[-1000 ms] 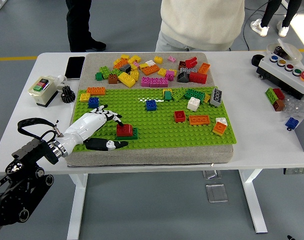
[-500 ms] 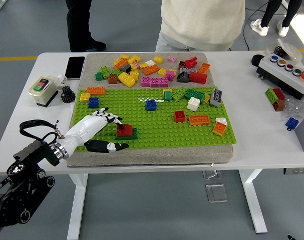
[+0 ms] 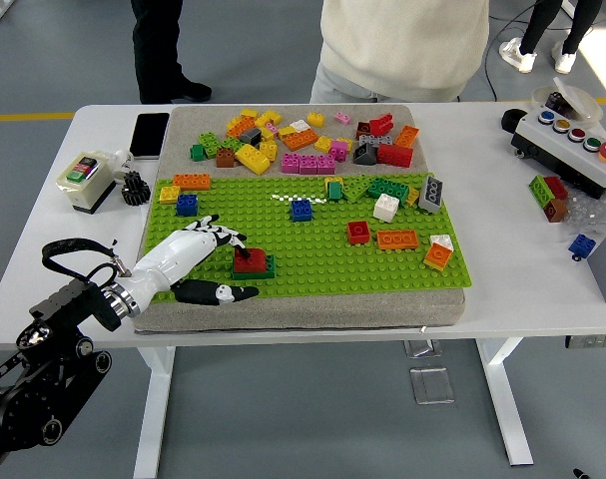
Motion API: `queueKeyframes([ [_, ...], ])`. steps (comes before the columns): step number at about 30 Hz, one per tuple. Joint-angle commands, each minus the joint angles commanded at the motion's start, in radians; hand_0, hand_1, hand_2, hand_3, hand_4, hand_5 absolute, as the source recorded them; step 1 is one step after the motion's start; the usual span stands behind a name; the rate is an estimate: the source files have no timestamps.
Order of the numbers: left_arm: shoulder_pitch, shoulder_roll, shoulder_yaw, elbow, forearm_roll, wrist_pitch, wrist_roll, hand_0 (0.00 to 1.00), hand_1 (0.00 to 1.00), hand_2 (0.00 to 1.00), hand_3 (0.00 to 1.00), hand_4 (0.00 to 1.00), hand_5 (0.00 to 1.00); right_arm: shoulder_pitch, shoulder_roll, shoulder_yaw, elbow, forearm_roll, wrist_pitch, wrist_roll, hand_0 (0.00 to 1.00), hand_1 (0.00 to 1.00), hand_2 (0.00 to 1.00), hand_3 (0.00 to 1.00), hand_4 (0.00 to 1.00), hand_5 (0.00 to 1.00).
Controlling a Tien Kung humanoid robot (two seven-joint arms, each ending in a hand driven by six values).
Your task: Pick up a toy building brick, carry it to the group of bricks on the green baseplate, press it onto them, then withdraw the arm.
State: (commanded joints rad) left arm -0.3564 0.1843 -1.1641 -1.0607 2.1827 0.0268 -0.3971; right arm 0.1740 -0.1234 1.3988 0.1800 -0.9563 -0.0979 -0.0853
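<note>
Head view: the left hand (image 3: 188,257) lies low over the near-left part of the green baseplate (image 3: 312,261), its white-and-black fingers (image 3: 219,235) stretched out and slightly fanned, gripping nothing. Just past the fingertips, a red brick (image 3: 250,259) sits on a dark green brick (image 3: 255,269) on the baseplate; whether a fingertip touches it, I cannot tell. The black thumb (image 3: 215,292) points along the baseplate's near edge, below that stack. Farther beyond the fingers lie a blue brick (image 3: 302,210) and a loose pile of bricks (image 3: 303,143) on the grey mat (image 3: 193,125)
</note>
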Motion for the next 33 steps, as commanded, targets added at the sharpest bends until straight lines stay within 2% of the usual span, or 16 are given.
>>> queueKeyframes([
  [16,0.006,0.008,-0.005,0.007,-0.005,-0.003,-0.001,0.998,0.876,0.835,0.629,0.998,0.785,-0.001,0.001,-0.002,0.000,0.000,-0.002,0.001,0.759,0.679,0.728,0.664,0.926,0.504],
  [33,-0.001,0.001,0.005,0.005,-0.008,-0.005,0.002,0.998,0.875,0.835,0.628,0.998,0.778,-0.001,0.001,-0.003,0.000,0.000,-0.001,-0.001,0.759,0.679,0.728,0.664,0.927,0.503],
])
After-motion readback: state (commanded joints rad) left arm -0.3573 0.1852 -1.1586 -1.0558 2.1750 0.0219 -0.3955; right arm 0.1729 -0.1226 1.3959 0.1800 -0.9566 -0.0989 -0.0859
